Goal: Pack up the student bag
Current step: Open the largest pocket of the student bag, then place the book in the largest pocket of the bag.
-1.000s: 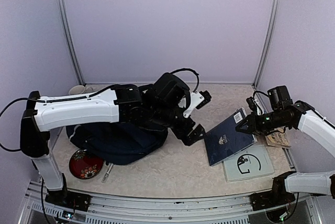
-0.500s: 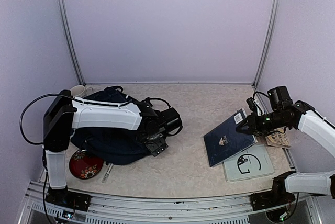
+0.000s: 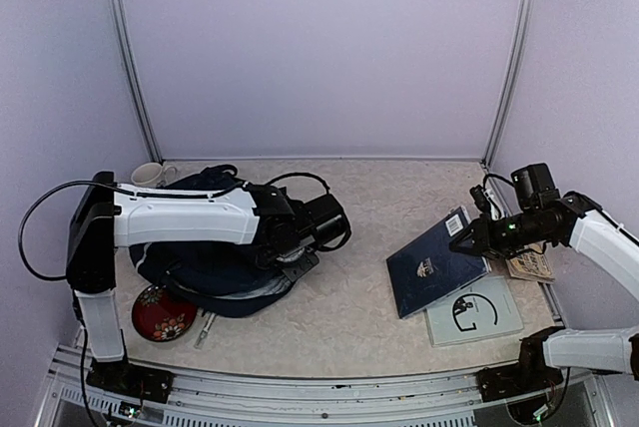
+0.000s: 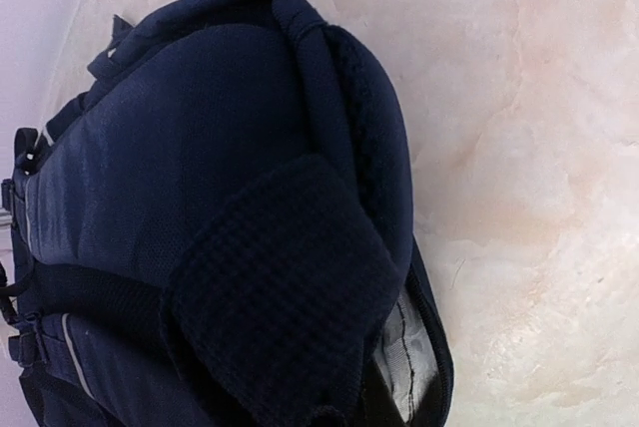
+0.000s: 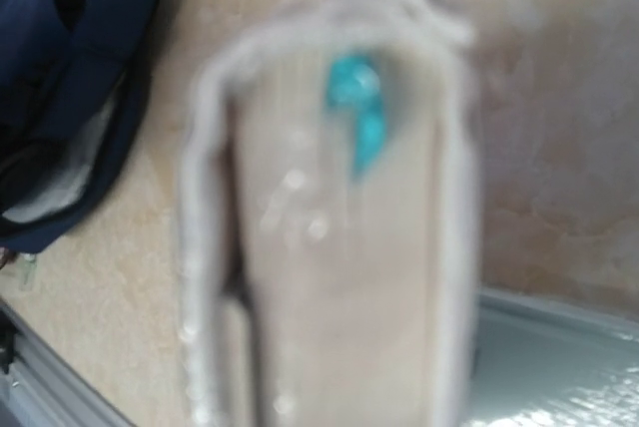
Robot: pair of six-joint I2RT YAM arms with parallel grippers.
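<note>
The student bag (image 3: 205, 267), navy blue, lies on the left of the table with its mouth toward the middle. A strip of grey lining (image 4: 411, 352) shows at the mouth. My left gripper (image 3: 291, 264) sits on the bag's right rim. In the left wrist view, bunched navy fabric (image 4: 280, 297) covers its fingers, so it looks shut on the rim. At the right, my right gripper (image 3: 467, 236) is shut on the far corner of a navy book (image 3: 431, 265), which is tilted up. The book's pale page edge (image 5: 339, 247) fills the right wrist view, blurred.
A pale booklet with a black mark (image 3: 473, 312) lies under the book's near edge, and a brownish card (image 3: 529, 265) is beside it. A red patterned bowl (image 3: 163, 312) and a small pen-like thing (image 3: 205, 329) lie near the bag. A white mug (image 3: 148, 174) stands behind it.
My left arm has swung back from the table's middle to the bag, and its open jaws have closed at the rim. The bag's mouth has lifted slightly. The right arm and book have not moved.
</note>
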